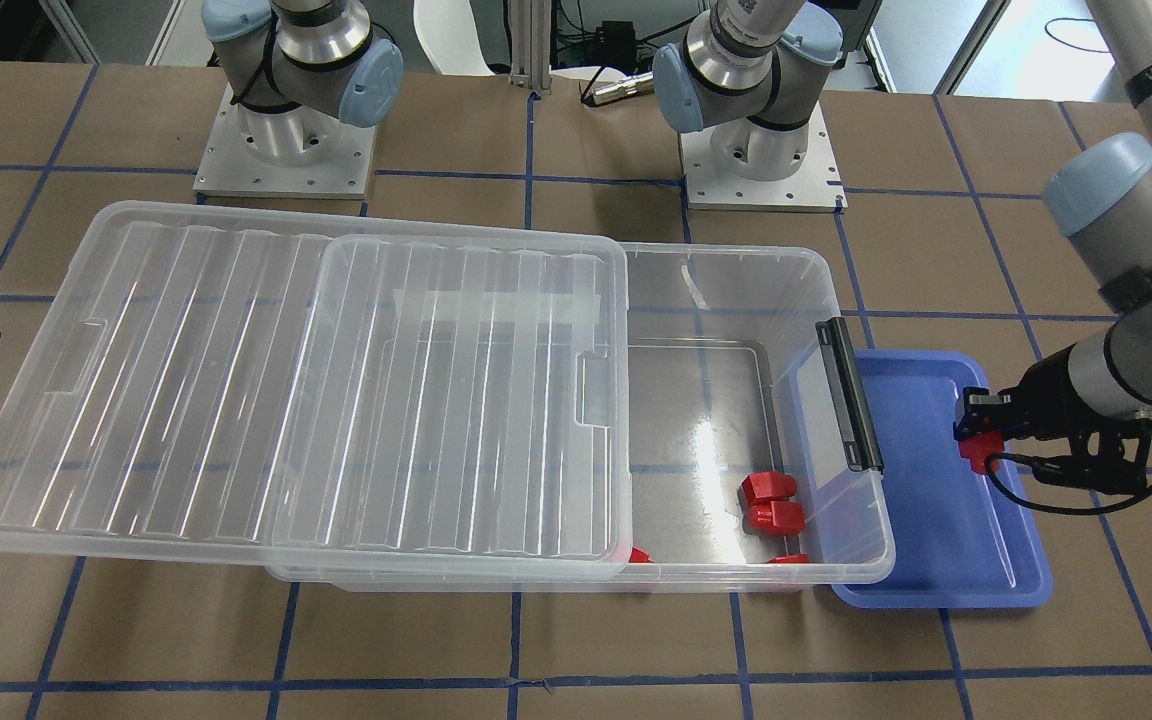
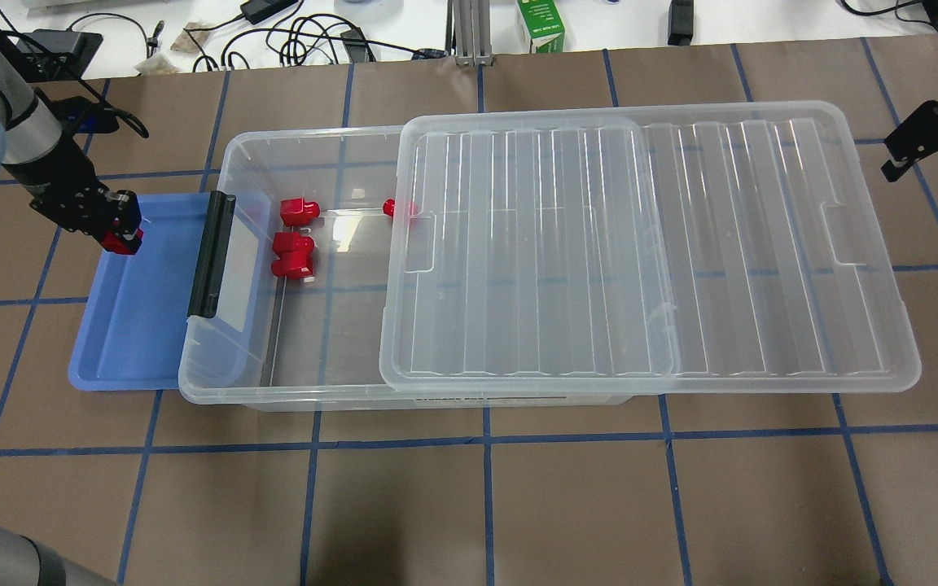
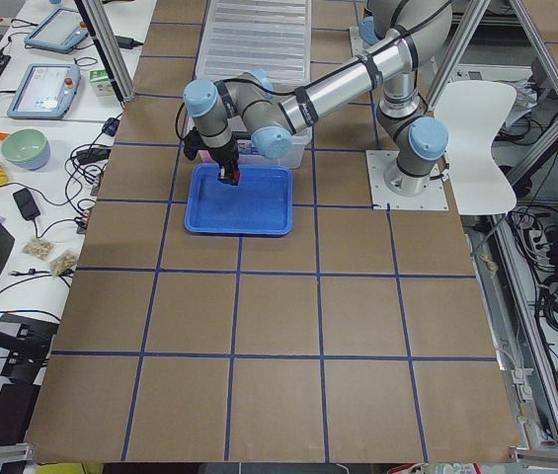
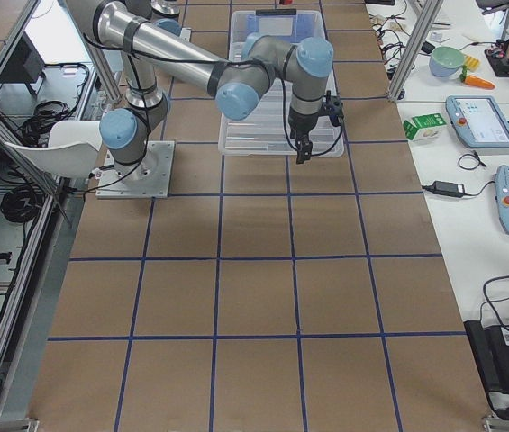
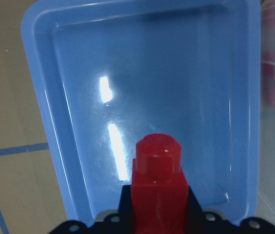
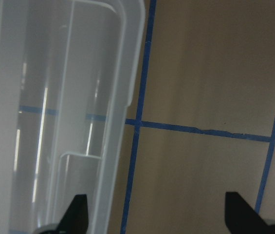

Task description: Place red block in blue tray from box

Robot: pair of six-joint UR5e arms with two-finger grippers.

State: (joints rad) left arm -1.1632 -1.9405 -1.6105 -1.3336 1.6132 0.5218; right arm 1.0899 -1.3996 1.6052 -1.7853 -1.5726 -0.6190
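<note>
My left gripper (image 2: 121, 236) is shut on a red block (image 5: 157, 187) and holds it above the far end of the blue tray (image 2: 139, 325); it shows in the front view (image 1: 979, 450) over the tray (image 1: 936, 520) too. Several more red blocks (image 2: 294, 252) lie in the open end of the clear box (image 2: 298, 350). The ribbed lid (image 2: 648, 252) lies slid aside over the box's right part. My right gripper (image 2: 921, 142) is open and empty, beyond the lid's right end; its fingertips (image 6: 79, 212) show wide apart.
The box's black latch bar (image 2: 210, 252) overhangs the tray's inner side. Cables and a green carton (image 2: 542, 24) lie past the table's far edge. Brown paper with blue tape lines covers the table (image 2: 485, 505).
</note>
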